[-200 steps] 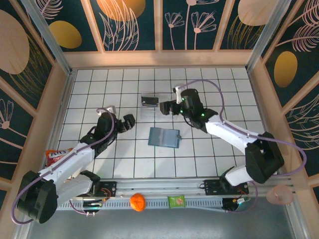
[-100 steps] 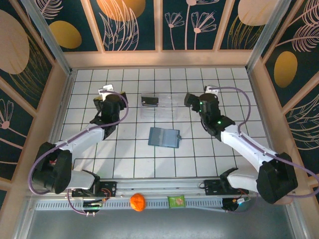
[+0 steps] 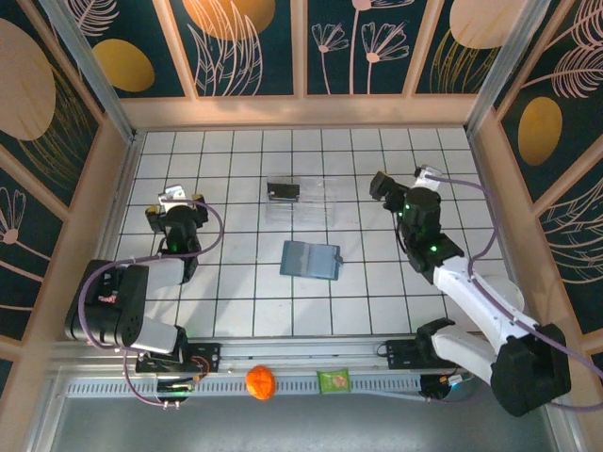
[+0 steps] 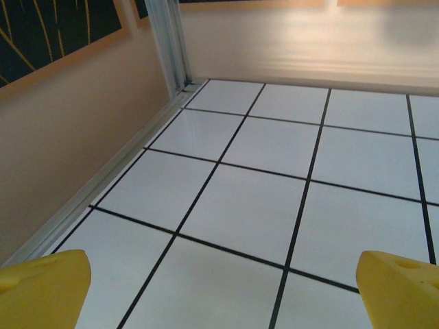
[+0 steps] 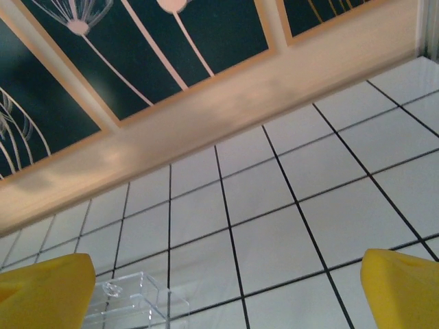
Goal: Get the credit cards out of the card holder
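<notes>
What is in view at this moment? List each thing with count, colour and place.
card holder: one, teal-blue, flat on the mid-table tiles
credit card: one seen, black, at the tray's left end
tray: one, clear plastic, beyond the card holder
ball: one, orange, on the front rail
packet: one, green, on the rail beside the ball
left tool: one, dark, open, over the left tiles
right tool: one, dark, open, right of the tray

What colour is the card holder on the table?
The card holder is teal-blue, best seen in the top external view.
</notes>
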Available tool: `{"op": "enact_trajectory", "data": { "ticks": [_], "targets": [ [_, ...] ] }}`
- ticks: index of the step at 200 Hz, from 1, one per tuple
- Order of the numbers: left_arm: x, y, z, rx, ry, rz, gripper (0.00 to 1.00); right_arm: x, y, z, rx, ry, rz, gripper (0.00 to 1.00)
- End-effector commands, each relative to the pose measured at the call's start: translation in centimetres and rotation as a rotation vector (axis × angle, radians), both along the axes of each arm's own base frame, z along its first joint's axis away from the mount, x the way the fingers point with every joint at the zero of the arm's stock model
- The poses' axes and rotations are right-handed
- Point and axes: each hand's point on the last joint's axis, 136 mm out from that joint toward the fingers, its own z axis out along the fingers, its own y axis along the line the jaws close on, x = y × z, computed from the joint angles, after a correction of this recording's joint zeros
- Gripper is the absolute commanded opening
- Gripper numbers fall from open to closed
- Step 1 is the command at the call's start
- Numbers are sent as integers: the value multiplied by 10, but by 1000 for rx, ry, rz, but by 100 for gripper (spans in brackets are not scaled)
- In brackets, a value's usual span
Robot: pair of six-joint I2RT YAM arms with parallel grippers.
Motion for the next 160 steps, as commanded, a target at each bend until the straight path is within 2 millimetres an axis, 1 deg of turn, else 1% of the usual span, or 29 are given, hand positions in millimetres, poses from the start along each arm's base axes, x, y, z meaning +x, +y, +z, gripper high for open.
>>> {"op": "enact_trajectory", "data": {
  "ticks": [1, 6, 18, 24, 33, 37, 38, 47, 56, 59, 65, 76, 98, 111, 133, 143, 160],
  "targets": [
    [6, -6, 13, 0, -114, -75, 99, -9, -3, 33, 24, -181, 46, 99],
    [4, -7, 15, -5, -135, -84, 99, -10, -5, 34, 24, -197, 45, 99],
    [1, -8, 14, -23, -137, -112, 99, -14, -9, 38, -4, -239, 34, 99],
    [-1, -7, 15, -33, -153, -126, 99, -16, -13, 36, -12, -252, 14, 99],
    [-3, -7, 12, -65, -163, -168, 99, -18, -19, 35, -15, -266, -16, 99],
    [-6, -10, 10, -74, -171, -202, 99, -18, -21, 33, -21, -268, -26, 99],
    [-8, -11, 7, -74, -165, -212, 99, -19, -21, 33, -21, -269, -26, 99],
    [-12, -17, 16, -53, -237, -254, 99, -19, -22, 30, -37, -272, -29, 99],
    [-7, -13, 7, -72, -163, -225, 99, -18, -23, 29, -50, -268, -33, 99],
    [-8, -11, 7, -71, -168, -218, 99, -17, -23, 27, -56, -264, -33, 99],
    [-12, -7, 12, -70, -215, -192, 99, -16, -22, 26, -75, -258, -28, 99],
    [-20, 16, 12, -100, -233, -49, 99, -13, -26, 24, -98, -247, -48, 99],
    [-20, 15, 12, -93, -227, -56, 99, -8, -43, 23, -151, -255, -91, 99],
    [-19, 13, 12, -89, -225, -69, 99, -6, -58, 20, -180, -259, -125, 99],
    [-16, 8, 12, -85, -216, -100, 99, -1, -88, 0, -220, -225, -191, 99],
    [-16, 8, 11, -84, -215, -100, 99, 1, -96, -12, -256, -208, -198, 99],
    [-16, 8, 11, -85, -214, -100, 99, 6, -108, -39, -310, -162, -217, 99]
  ]
}}
